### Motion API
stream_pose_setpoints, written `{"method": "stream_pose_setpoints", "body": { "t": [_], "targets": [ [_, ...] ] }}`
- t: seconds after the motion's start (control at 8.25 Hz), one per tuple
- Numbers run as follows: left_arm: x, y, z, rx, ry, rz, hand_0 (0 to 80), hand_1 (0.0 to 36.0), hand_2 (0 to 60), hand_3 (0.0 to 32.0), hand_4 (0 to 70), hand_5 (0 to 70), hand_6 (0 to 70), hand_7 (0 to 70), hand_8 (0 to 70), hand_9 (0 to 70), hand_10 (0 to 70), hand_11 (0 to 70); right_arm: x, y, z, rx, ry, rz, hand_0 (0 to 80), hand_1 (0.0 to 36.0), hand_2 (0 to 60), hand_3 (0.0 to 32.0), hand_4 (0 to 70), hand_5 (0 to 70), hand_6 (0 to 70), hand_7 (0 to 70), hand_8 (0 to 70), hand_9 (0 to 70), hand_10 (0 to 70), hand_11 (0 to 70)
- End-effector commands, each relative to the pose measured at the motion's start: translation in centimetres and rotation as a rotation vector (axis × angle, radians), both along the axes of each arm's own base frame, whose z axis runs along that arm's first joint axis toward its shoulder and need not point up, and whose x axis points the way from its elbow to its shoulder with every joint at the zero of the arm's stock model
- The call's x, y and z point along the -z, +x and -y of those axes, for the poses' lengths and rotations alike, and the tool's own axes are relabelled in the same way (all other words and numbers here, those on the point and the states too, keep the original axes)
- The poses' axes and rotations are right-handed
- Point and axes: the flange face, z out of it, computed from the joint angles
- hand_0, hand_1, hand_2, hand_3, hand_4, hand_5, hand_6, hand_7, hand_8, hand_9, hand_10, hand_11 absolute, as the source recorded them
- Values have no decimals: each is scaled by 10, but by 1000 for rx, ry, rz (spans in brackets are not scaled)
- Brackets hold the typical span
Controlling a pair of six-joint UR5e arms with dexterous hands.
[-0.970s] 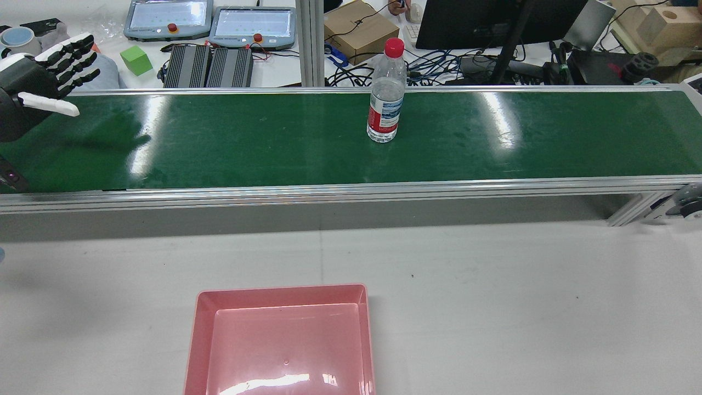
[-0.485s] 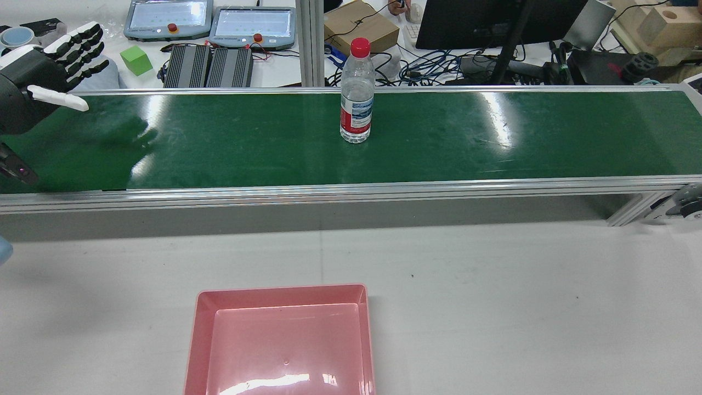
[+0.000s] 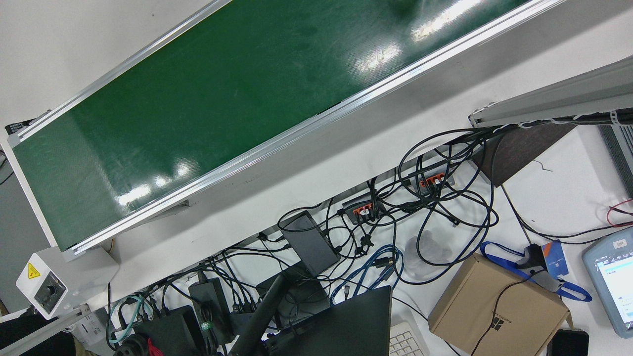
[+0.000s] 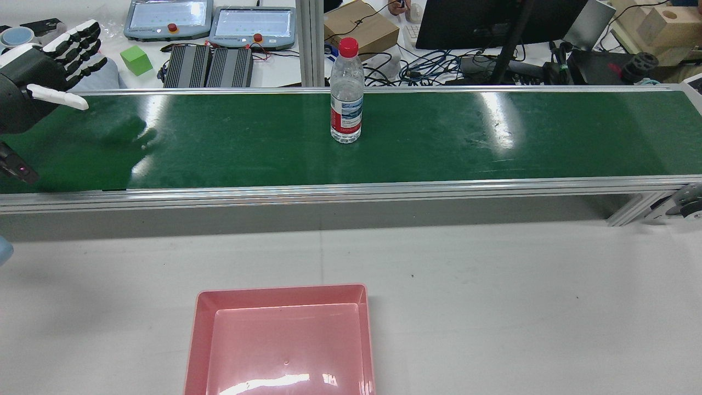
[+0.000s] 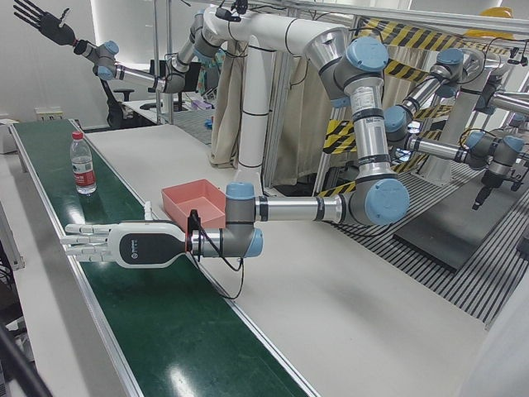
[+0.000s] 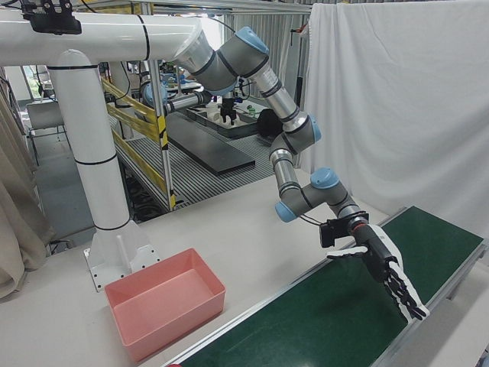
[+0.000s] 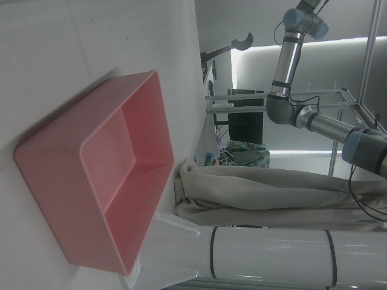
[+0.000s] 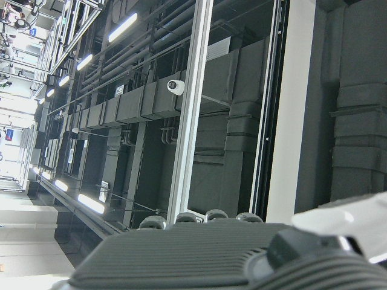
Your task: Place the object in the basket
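A clear water bottle [image 4: 346, 93] with a red cap and red label stands upright on the green conveyor belt [image 4: 493, 142]; it also shows in the left-front view [image 5: 81, 165]. My left hand [image 4: 38, 71] hovers open, fingers spread, over the belt's left end, well apart from the bottle; it also shows in the left-front view [image 5: 116, 244] and the right-front view [image 6: 382, 267]. The pink basket [image 4: 279, 340] sits empty on the white table in front of the belt. My right hand [image 5: 37, 18] is raised high in the air, fingers spread, holding nothing.
Beyond the belt's far rail lie teach pendants [image 4: 252, 24], a green cube [image 4: 136, 60], a cardboard box [image 4: 359, 30], a monitor and tangled cables. The white table [image 4: 521, 307] spreads around the basket. The belt's aluminium rails [image 4: 351, 191] run along both edges.
The bottle has travelled left along the belt toward my left hand. My left hand rose and turned slightly a second ago, then held still.
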Motion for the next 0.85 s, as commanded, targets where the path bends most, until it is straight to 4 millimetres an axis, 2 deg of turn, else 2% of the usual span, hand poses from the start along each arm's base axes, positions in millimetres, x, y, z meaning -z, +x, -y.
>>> {"method": "stream_pose_setpoints", "body": {
  "t": [0.0, 0.12, 0.36, 0.73],
  "targets": [
    [4, 15, -2, -23, 5, -3, 560, 170, 0, 0, 0, 90, 13, 0, 5, 26, 37, 78, 0, 0, 0, 0, 0, 0, 0, 0, 0, 0, 0, 0, 0, 0, 0, 0, 0, 0],
    [5, 14, -2, -23, 5, -6, 563, 172, 0, 0, 0, 90, 13, 0, 5, 25, 41, 85, 1, 0, 0, 0, 1, -1, 0, 0, 0, 0, 0, 0, 0, 0, 0, 0, 0, 0],
    [9, 30, -4, -22, 2, -13, 566, 173, 0, 0, 0, 87, 7, 0, 0, 14, 42, 86, 1, 1, 0, -2, 1, -1, 0, 0, 0, 0, 0, 0, 0, 0, 0, 0, 0, 0],
    [20, 24, -1, 33, -4, -36, 571, 182, 0, 0, 0, 91, 14, 0, 10, 12, 49, 97, 2, 1, -1, -2, 2, -2, 0, 0, 0, 0, 0, 0, 0, 0, 0, 0, 0, 0]
  ]
}}
